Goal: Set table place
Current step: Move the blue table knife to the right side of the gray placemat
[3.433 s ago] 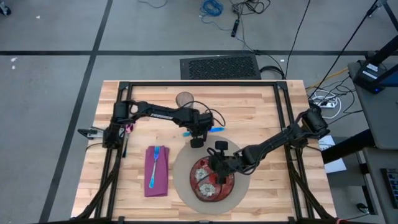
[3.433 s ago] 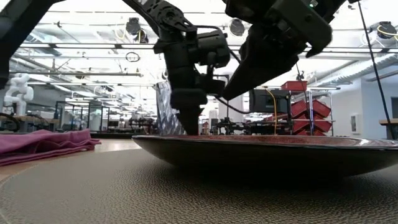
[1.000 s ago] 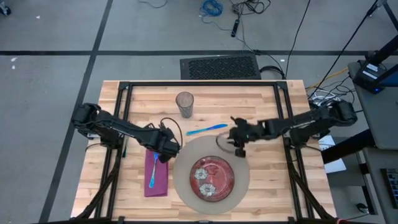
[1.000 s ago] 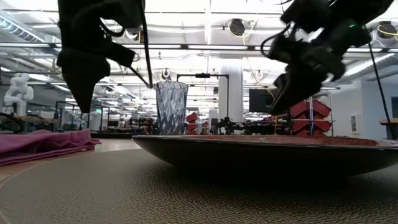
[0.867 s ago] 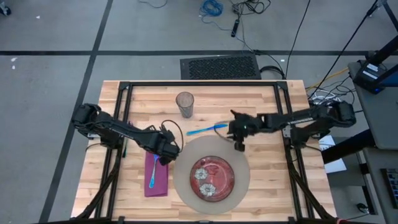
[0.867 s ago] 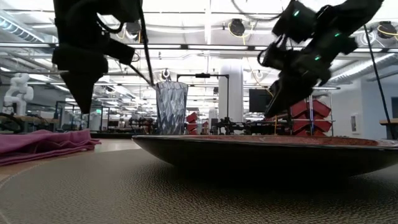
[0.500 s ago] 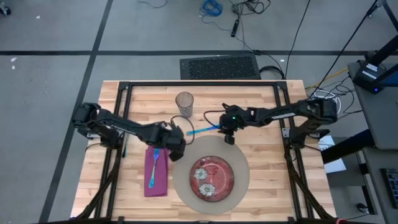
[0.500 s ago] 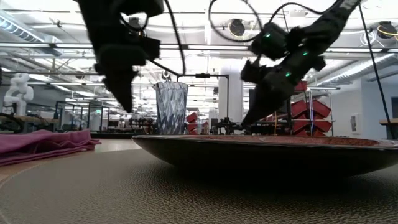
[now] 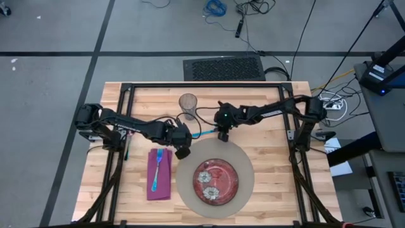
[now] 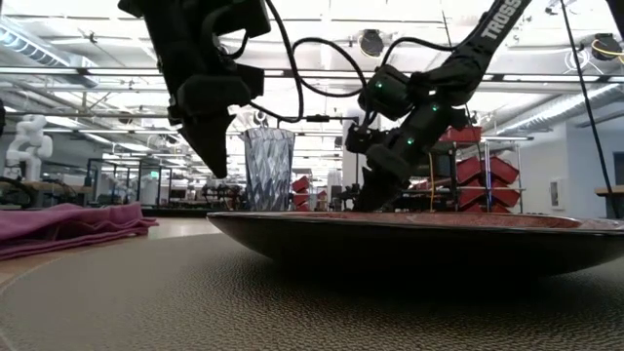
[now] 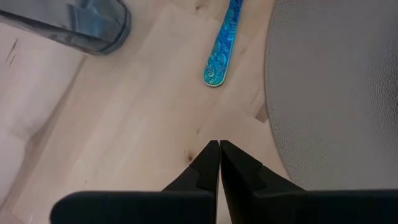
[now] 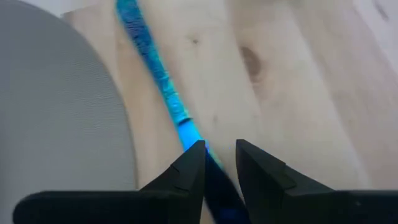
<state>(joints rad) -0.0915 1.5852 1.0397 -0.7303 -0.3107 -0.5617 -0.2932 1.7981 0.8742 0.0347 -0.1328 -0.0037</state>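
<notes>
Already laid: round grey-tan mat (image 9: 237,166), red patterned plate (image 9: 215,181), purple cloth napkin (image 9: 159,183), clear glass (image 9: 188,105). Left out: blue metal cutlery piece (image 12: 152,65), straddled by parted right gripper (image 12: 219,163). Left gripper (image 11: 219,158) clenched, empty, nearby.

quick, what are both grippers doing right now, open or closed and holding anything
Left gripper: jaws shut, holding nothing, above bare table beside the mat.
Right gripper: jaws slightly apart, straddling the blue utensil; cannot tell whether it is gripped.
</notes>
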